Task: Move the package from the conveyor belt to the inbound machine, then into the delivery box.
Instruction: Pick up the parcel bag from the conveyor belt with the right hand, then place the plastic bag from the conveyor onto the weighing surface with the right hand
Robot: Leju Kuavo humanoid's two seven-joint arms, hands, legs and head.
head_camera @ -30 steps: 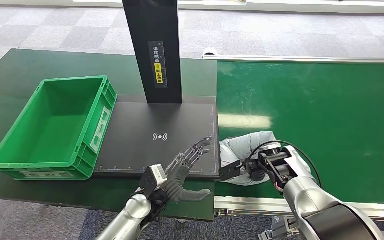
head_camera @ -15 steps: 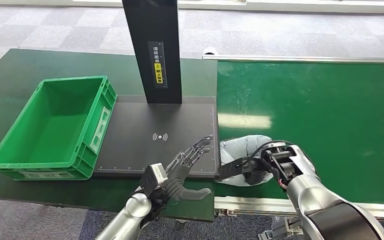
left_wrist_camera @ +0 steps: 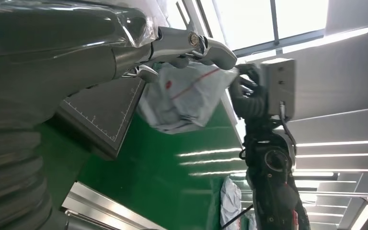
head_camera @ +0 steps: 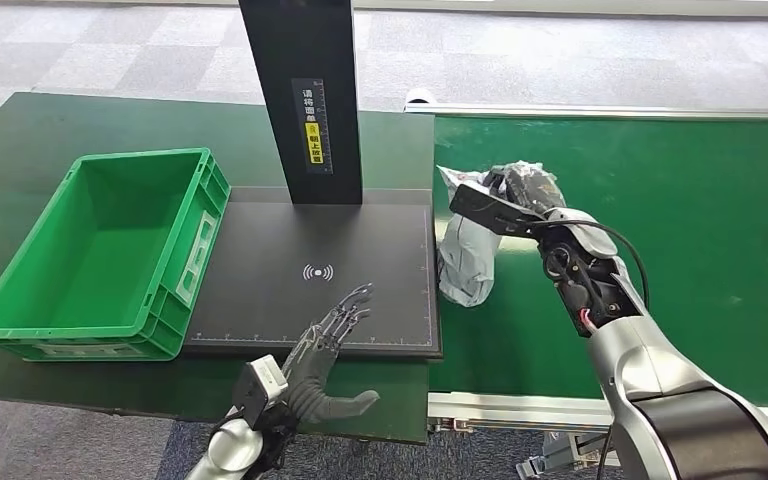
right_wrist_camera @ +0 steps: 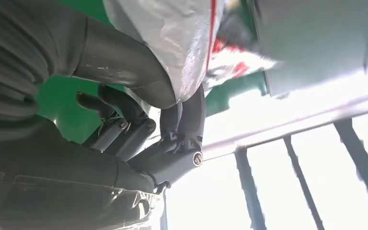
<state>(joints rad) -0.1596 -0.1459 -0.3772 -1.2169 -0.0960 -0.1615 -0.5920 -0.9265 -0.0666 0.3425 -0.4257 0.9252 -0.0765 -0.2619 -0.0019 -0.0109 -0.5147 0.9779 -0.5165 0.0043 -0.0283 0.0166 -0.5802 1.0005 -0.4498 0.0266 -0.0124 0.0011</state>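
Note:
My right hand [head_camera: 516,198] grips the top of a grey plastic package [head_camera: 468,252] and holds it hanging above the conveyor belt [head_camera: 660,240], just right of the black inbound machine plate [head_camera: 260,290]. In the right wrist view the package [right_wrist_camera: 172,43] is pinched between thumb and fingers [right_wrist_camera: 187,115]. It appears crumpled with red marks in the left wrist view, package [left_wrist_camera: 182,98]. My left hand [head_camera: 315,350] stays open, fingers spread, over the plate's front edge. The green delivery box [head_camera: 100,250] stands empty at the left.
The machine's black post [head_camera: 302,95] with a yellow label rises at the back of the plate. A dark green table [head_camera: 20,140] carries the box and plate. A metal rail [head_camera: 520,410] runs along the belt's front edge.
My right hand has lifted the package off the belt's front and carried it up and away from me. My left hand has drawn back a little toward me, still open.

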